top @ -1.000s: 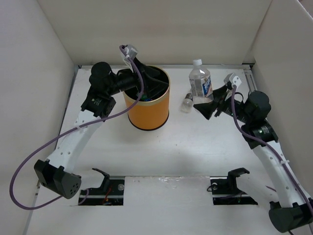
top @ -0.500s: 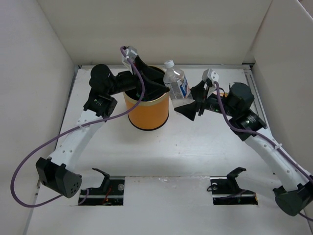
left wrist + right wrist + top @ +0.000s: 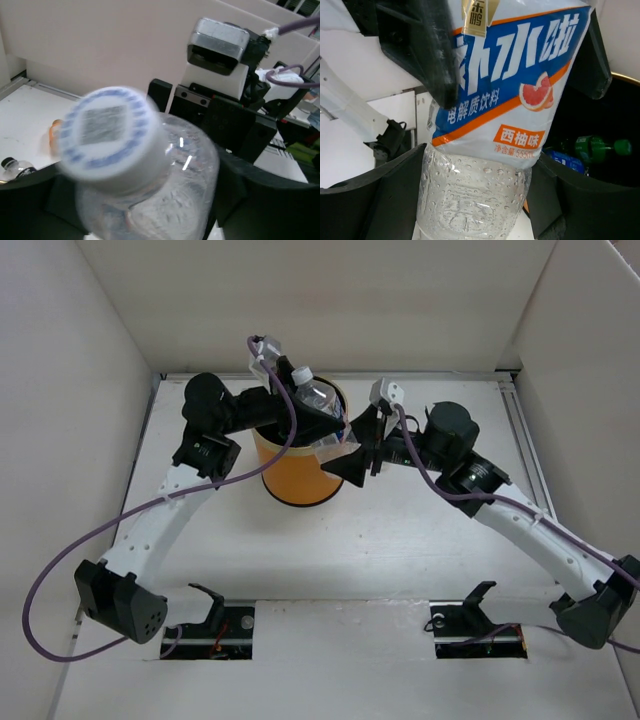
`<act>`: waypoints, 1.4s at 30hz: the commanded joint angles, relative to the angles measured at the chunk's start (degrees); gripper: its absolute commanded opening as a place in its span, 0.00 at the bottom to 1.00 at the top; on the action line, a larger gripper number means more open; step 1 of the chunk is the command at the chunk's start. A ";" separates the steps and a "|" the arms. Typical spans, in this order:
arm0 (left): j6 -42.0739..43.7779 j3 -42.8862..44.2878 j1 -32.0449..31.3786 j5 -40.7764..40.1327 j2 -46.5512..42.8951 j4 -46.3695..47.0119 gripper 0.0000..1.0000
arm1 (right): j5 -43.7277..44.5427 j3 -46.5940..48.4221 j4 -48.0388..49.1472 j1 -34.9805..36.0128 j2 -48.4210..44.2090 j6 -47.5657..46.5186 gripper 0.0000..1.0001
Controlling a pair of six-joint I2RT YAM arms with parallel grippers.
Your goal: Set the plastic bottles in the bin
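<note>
A clear bottle with a white-blue label (image 3: 318, 405) leans over the rim of the orange bin (image 3: 300, 478). My right gripper (image 3: 347, 455) is shut on the bottle's lower body (image 3: 475, 195). From the other side, my left gripper (image 3: 312, 418) is closing on the upper part. Its black fingers (image 3: 432, 50) are on both sides of the label. The white cap (image 3: 107, 132) fills the left wrist view, blurred. Inside the bin lie a green bottle (image 3: 597, 147) and a blue-labelled one (image 3: 567, 161). A small clear bottle with a dark cap (image 3: 12, 167) lies on the table.
White walls enclose the table (image 3: 400, 540) on three sides. Both arms meet above the bin, close together. The right wrist camera (image 3: 217, 45) faces the left one at short range. A blurred orange shape (image 3: 52, 135) shows behind the cap.
My right arm has swung left, carrying the bottle from the back right of the table to the bin's rim and tilting it. My left gripper's jaws have narrowed around its top.
</note>
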 commanded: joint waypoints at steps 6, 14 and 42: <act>2.03 1.49 -0.08 -0.28 -1.10 0.43 0.07 | 3.84 1.22 5.62 0.56 -1.52 0.59 0.25; 6.08 9.39 1.41 -47.11 0.12 -21.54 0.01 | 23.48 -2.47 -7.08 -4.35 -6.61 0.59 1.00; 16.37 14.25 5.72 -60.58 3.22 -27.54 1.00 | 52.45 -1.69 -29.53 -26.94 -0.82 13.58 1.00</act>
